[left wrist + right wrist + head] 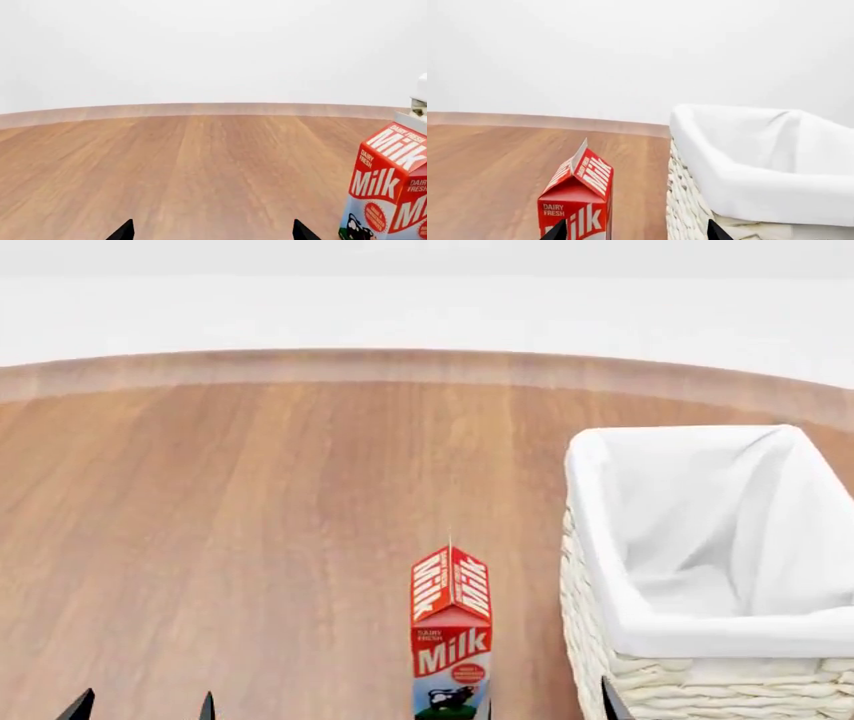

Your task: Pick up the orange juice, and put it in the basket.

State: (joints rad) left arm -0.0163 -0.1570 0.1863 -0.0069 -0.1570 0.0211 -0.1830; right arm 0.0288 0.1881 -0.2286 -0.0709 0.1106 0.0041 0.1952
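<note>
The left gripper [144, 706] stood open and held nothing, only 2 dark tips showing left of the milk carton [451, 635]. That red-and-white gable-top carton stood upright on the smooth wood-grain tabletop [240, 530], its base cut off. The right gripper [547, 708], its tips spread wide on either side of the gap between carton and basket, gripped nothing. Right of the carton sat the basket [587, 640], cream woven wicker with a white cloth liner, nothing visible inside. The orange juice appeared in no view.
</note>
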